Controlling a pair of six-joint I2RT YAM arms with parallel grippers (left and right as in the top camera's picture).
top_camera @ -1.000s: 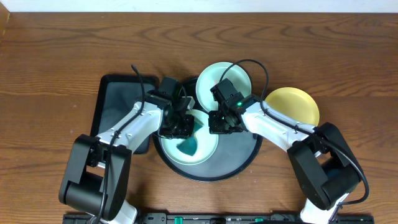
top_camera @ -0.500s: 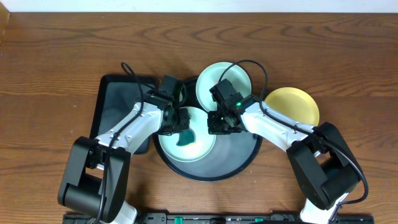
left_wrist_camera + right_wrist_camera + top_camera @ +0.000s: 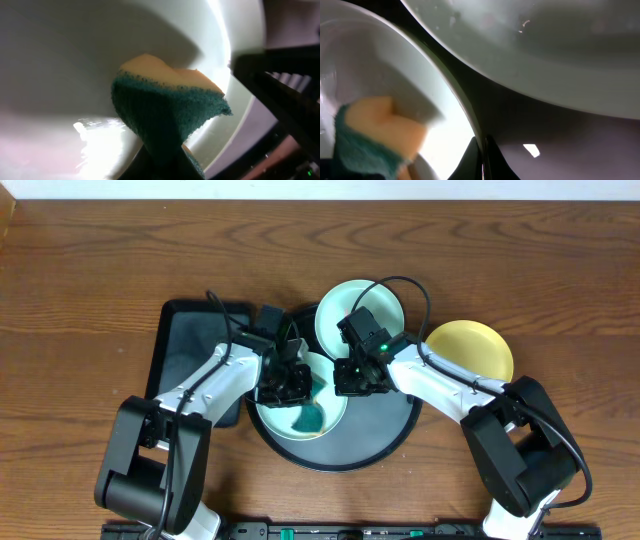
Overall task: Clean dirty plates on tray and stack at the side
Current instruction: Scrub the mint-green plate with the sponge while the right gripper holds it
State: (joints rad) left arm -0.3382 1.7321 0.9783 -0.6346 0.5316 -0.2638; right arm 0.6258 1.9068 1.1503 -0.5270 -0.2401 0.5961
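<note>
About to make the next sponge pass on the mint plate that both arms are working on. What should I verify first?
1. Sponge clamped in the left end effector: ok.
2. Sponge pressed on the front mint plate: ok.
3. Right end effector shut on that plate's rim: ok.
4. Front mint plate lying on the round tray: ok.
5. Plate surface free of dirt: cannot tell, because glare washes out both wrist views.
6. Stacking side: ok. The yellow plate lies off the tray to the right, and the second mint plate is at the tray's far edge.
</note>
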